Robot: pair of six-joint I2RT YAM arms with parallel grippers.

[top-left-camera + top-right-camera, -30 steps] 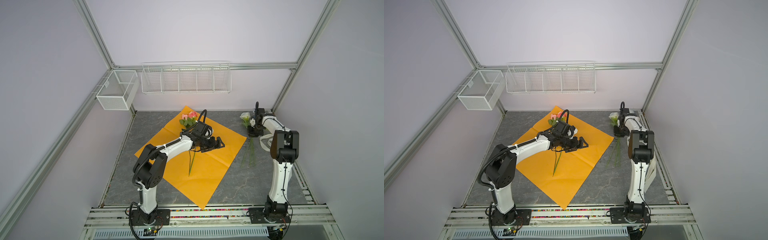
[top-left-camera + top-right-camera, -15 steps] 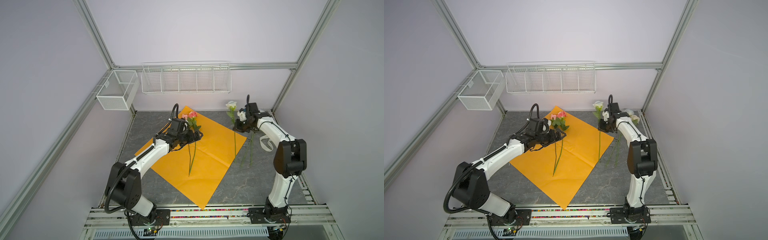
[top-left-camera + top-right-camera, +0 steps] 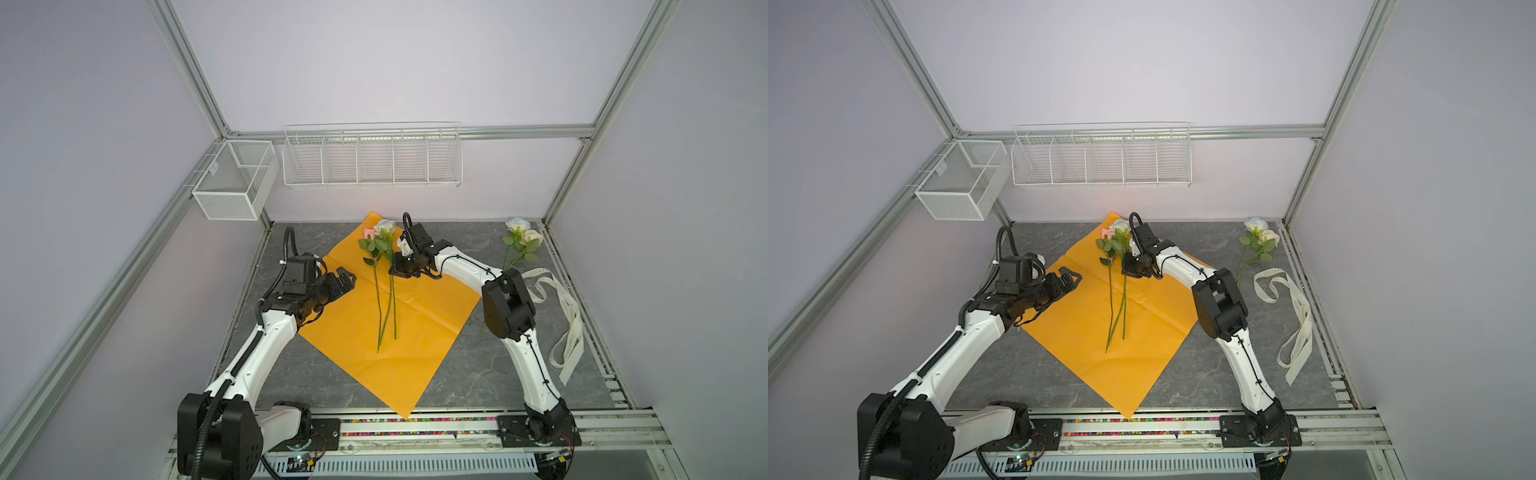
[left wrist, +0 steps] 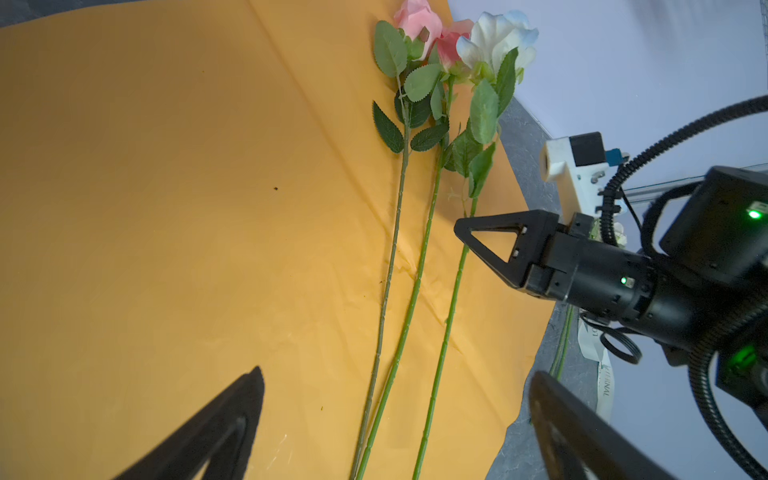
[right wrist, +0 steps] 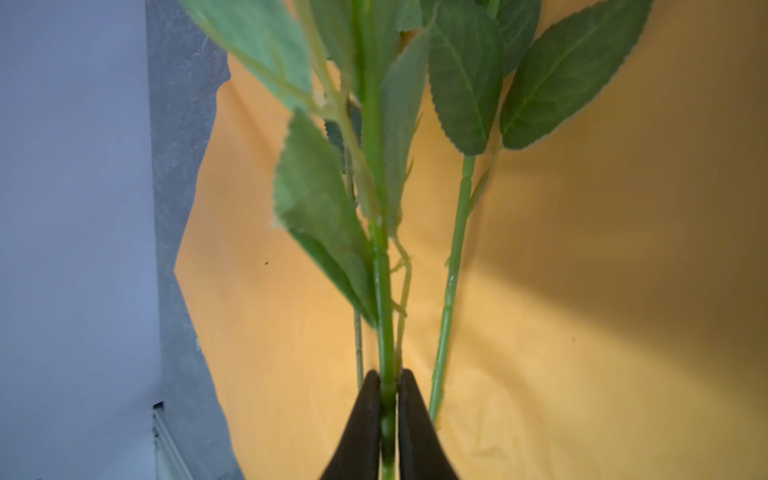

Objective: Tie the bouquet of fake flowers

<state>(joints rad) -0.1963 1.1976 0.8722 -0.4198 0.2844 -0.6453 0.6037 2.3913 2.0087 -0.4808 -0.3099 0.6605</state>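
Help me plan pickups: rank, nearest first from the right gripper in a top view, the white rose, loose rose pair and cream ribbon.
1. white rose: stem in jaws of the right gripper.
2. loose rose pair: back right corner.
3. cream ribbon: far right edge.

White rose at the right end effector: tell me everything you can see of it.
The white rose is artificial: a white bloom tinged pale blue, serrated fabric-like green leaves, a long jointed plastic-looking stem. It lies on the orange paper sheet, bloom at the far corner, beside two pink roses, stems nearly parallel. The right end effector pinches its stem just below the leaves.
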